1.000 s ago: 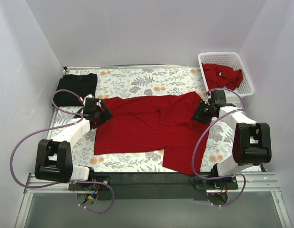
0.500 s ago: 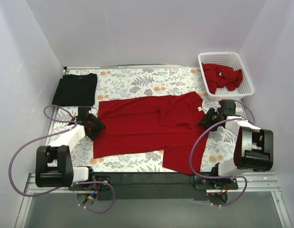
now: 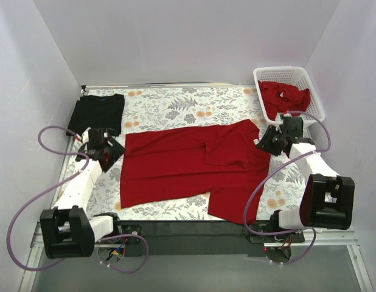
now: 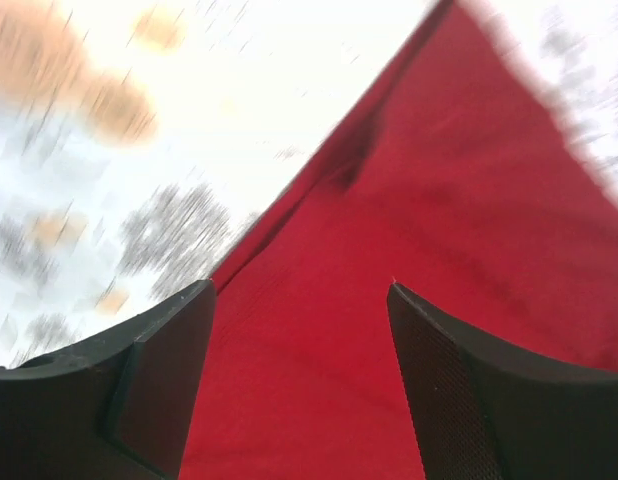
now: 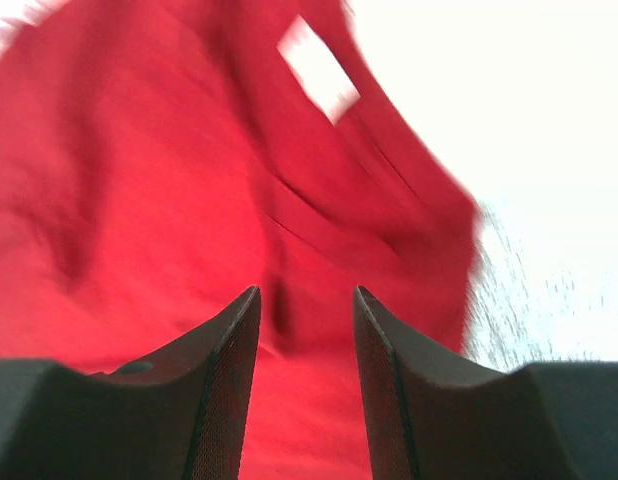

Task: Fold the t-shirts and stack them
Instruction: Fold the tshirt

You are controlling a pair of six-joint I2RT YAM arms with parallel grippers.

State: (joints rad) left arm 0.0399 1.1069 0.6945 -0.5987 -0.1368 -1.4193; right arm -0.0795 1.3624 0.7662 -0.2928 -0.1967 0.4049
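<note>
Red t-shirt (image 3: 194, 167) lies spread mid-table, one flap doubled over. Soft, light, floppy cloth; prob. sags unless pinched at edges, so take corners, L hem + R collar side. Left gripper (image 3: 110, 151) & right gripper (image 3: 266, 144): fingers parted, empty, at its ends.

The floral-patterned table (image 3: 176, 106) is carrying a spread bright red cloth t-shirt (image 3: 188, 164), a folded black t-shirt (image 3: 97, 114), and, seemingly, a white lattice basket (image 3: 289, 73).
</note>
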